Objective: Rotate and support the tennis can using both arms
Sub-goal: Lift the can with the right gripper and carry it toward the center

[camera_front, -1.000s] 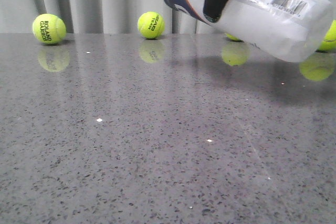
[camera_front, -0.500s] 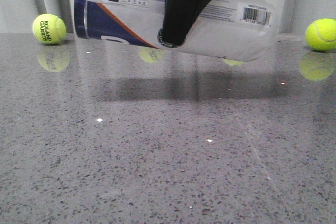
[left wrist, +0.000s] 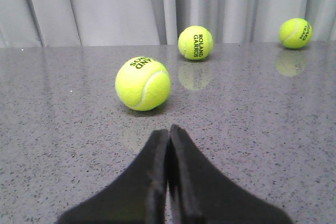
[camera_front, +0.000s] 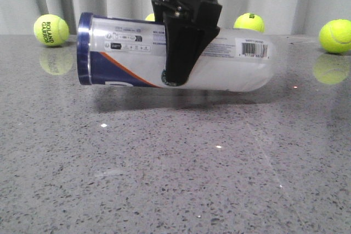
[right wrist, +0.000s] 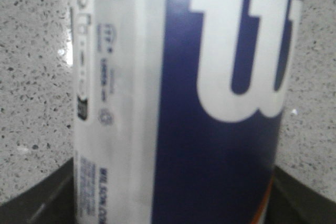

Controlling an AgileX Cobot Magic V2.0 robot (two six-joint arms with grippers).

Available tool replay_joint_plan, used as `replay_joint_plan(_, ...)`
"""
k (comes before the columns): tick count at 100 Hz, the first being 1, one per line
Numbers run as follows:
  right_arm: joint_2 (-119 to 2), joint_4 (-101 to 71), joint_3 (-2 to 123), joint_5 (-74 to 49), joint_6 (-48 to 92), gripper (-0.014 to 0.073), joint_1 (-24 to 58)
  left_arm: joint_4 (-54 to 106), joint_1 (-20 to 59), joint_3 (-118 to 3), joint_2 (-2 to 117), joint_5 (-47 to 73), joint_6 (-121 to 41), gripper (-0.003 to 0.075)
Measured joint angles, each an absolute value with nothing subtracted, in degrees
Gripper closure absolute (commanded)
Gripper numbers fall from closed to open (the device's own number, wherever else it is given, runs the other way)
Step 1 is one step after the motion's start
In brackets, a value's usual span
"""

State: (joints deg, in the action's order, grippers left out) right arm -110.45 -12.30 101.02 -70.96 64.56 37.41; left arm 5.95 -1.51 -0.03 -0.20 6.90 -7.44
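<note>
The tennis can point(camera_front: 126, 53) lies level, low over the grey table, navy rim to the left and clear rounded end to the right. My right gripper point(camera_front: 178, 75) comes down from above and is shut on the can's middle, one black finger across its front. In the right wrist view the can point(right wrist: 184, 103) fills the frame with its white "W" on navy, and dark fingers point(right wrist: 37, 198) show at both sides. My left gripper point(left wrist: 169, 132) is shut and empty, low over the table, and does not show in the front view. The can is out of the left wrist view.
Yellow-green tennis balls stand along the table's back edge at far left point(camera_front: 51, 30), behind the can point(camera_front: 249, 22) and far right point(camera_front: 335, 35). In the left wrist view, one ball point(left wrist: 143, 83) sits just ahead of the left fingertips and two more point(left wrist: 196, 42) point(left wrist: 295, 32) lie farther back.
The right gripper has carried the can down and to the left. The can has turned from tilted to level and now sits close to the table.
</note>
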Motion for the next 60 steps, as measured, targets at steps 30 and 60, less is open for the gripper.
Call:
replay_joint_plan(30,-111.7,-12.2,101.0,-70.9,64.6,-0.0075,37.4,6.0,-1.5,0.0,-0.2,6.9,-7.4,0.0740)
replay_joint_plan(60,-111.9,-12.0,101.0,-70.8,64.7,-0.0052,37.4,6.0,-1.5,0.0,-0.2,6.9,-7.4,0.0740)
